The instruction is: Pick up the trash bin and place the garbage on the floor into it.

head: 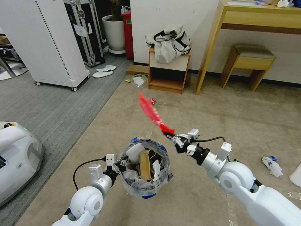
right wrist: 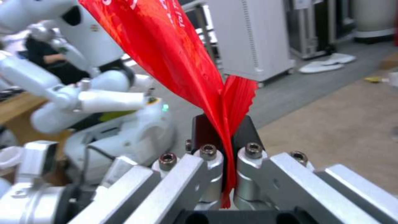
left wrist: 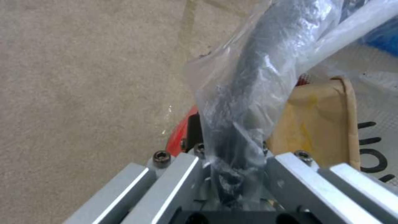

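Note:
The trash bin (head: 140, 187), lined with a crinkled clear bag, hangs low over the beige floor (head: 225, 116), with a brown carton (head: 145, 165) and white tissues inside. My left gripper (head: 120, 165) is shut on its left rim; in the left wrist view that gripper (left wrist: 230, 149) clamps the bag-covered dark rim (left wrist: 244, 99) beside the carton (left wrist: 319, 124). My right gripper (head: 170, 135) is shut on the tail of a red snack wrapper (head: 151, 113), held up just right of and beyond the bin. The right wrist view shows the wrapper (right wrist: 178, 59) pinched in that gripper (right wrist: 226, 137).
On the floor lie a crushed red can (head: 152, 101), a clear bottle (head: 139, 80) and a white tissue (head: 272, 165). White slippers (head: 104, 71) rest on the grey carpet. A side table (head: 169, 78) with a jacket, a desk (head: 213, 47), a stool (head: 250, 62) and a white robot (head: 15, 157) stand around.

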`<state>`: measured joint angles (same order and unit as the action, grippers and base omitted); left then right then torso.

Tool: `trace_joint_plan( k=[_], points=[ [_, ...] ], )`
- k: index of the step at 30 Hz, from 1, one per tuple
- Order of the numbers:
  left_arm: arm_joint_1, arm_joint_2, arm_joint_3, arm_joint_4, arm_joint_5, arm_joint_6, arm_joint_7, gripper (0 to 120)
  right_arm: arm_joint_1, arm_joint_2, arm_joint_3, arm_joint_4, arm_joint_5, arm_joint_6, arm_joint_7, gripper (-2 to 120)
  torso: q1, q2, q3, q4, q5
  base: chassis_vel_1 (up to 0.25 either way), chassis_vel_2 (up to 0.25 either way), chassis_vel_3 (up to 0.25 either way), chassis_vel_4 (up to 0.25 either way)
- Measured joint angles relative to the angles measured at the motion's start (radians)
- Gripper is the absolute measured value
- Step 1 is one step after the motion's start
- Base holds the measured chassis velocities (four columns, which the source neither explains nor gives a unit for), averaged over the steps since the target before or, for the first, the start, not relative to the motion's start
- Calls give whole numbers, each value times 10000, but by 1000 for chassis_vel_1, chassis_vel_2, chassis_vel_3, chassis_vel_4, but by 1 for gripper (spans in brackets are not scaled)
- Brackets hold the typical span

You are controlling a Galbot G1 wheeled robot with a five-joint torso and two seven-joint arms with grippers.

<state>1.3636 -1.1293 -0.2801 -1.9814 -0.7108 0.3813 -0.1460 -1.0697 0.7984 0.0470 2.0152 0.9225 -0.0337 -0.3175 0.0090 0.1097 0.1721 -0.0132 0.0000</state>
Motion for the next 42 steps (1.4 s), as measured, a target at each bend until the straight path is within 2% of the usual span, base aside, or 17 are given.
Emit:
trace_joint_plan(
  k=[20,42],
  points=[
    [269,118,115,-407,-144,79,-10,1,321,393,-1537,-262,-619,-92,-471,0,0,0,0,0,0,0,0,0,0],
    [308,-50,-224,-519,-565,153,-293,1,-396,196,-971,-325,-1146,-18,-600,0,0,0,0,0,0,0,0,0,0]
  ],
)
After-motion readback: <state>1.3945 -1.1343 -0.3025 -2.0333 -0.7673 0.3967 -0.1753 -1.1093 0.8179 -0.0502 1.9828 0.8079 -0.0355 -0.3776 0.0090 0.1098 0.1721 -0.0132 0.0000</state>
